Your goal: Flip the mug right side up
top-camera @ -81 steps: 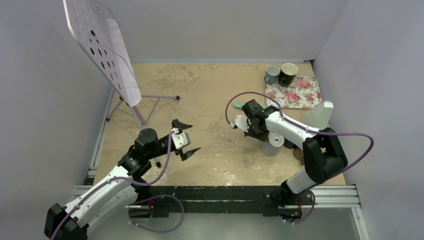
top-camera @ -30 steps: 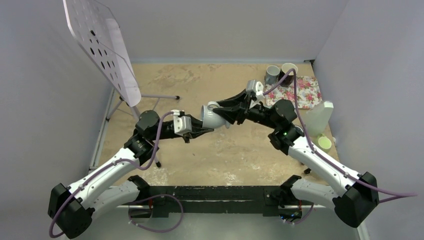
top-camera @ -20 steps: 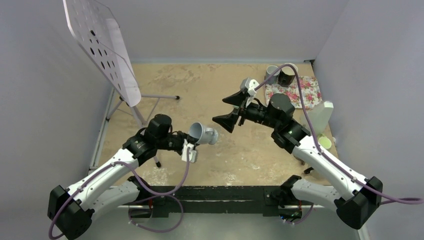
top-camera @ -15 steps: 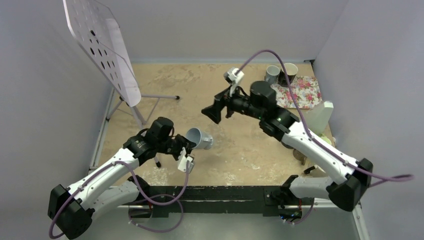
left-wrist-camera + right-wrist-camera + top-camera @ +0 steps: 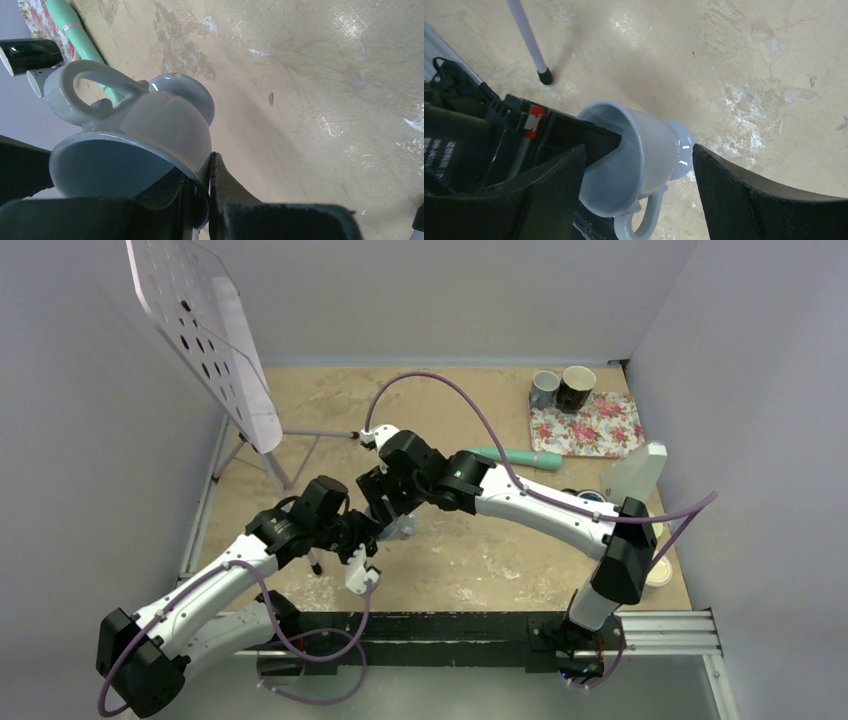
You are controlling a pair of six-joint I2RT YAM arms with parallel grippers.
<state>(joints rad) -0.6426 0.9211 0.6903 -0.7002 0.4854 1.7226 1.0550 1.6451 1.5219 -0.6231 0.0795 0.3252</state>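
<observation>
Top external view takes in a sandy table (image 5: 470, 410) walled on three sides, with a perforated board (image 5: 200, 330) leaning on a stand at the far left. Both arms reach to the middle of the table and meet there.

A floral tray (image 5: 590, 430) lies at the far right. A grey mug (image 5: 544, 388) and a black mug (image 5: 576, 388) stand upright at its far edge, mouths up; their insides cannot be made out. A pale upright container (image 5: 635, 472) stands near the right wall, contents unclear, and a teal cylinder (image 5: 520, 455) lies just beside the tray's near corner.

The pale mug (image 5: 170, 120) hangs tilted on its side above the middle of the table, foot toward the right, with nothing inside it. The left gripper (image 5: 210, 167) pinches its wall at the rim, one finger inside and one outside. The right gripper (image 5: 639, 155) is spread wide with a finger on either side of the mug; whether they touch it cannot be told.
</observation>
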